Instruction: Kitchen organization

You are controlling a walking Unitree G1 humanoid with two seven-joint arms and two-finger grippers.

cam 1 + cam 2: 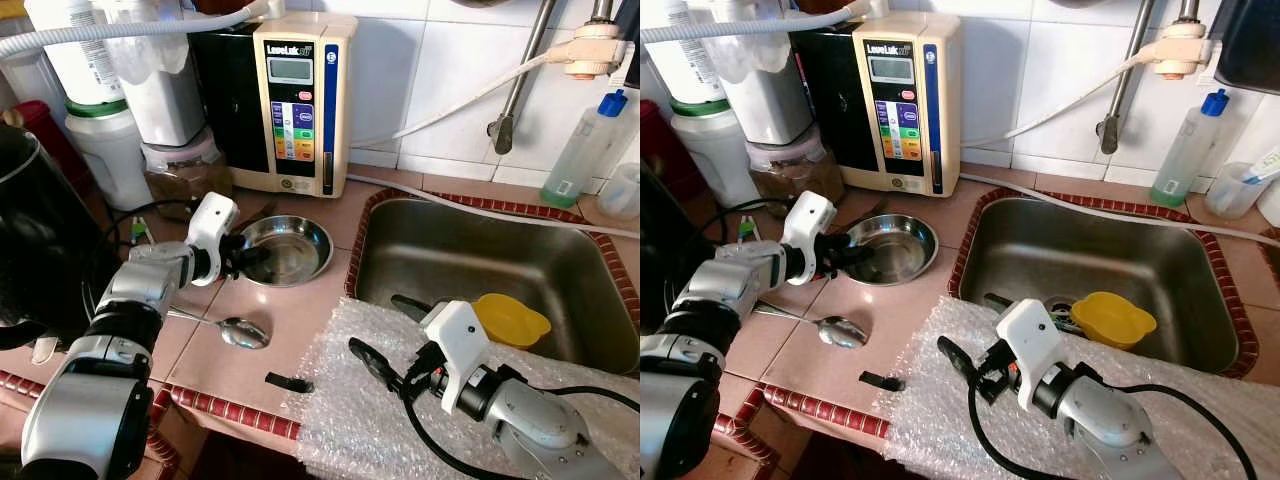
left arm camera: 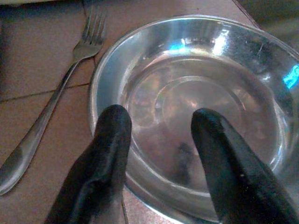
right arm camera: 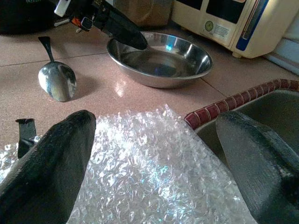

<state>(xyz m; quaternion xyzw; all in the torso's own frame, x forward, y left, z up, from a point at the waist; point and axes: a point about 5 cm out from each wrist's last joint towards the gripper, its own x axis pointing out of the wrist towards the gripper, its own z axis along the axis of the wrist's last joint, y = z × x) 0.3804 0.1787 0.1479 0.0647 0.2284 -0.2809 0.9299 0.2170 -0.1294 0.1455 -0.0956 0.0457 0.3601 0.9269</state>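
A shallow steel bowl (image 1: 295, 250) (image 2: 196, 107) (image 3: 161, 58) sits on the tiled counter in front of the water ioniser. My left gripper (image 1: 250, 255) (image 2: 159, 116) is open at the bowl's left rim, with both fingertips over the inside of the bowl. A spoon (image 1: 240, 331) (image 3: 57, 79) lies just in front of the bowl and a fork (image 2: 56, 93) lies beside it. My right gripper (image 1: 377, 324) (image 3: 154, 126) is open and holds nothing, low over a sheet of bubble wrap (image 1: 350, 410) by the sink's front left corner.
The steel sink (image 1: 450, 250) on the right holds a yellow cup (image 1: 510, 318). The ioniser (image 1: 300, 100), jars (image 1: 110, 150) and a black pot (image 1: 30, 240) crowd the back and left. A small black piece (image 1: 289, 382) lies near the counter's front edge. A soap bottle (image 1: 590, 150) stands behind the sink.
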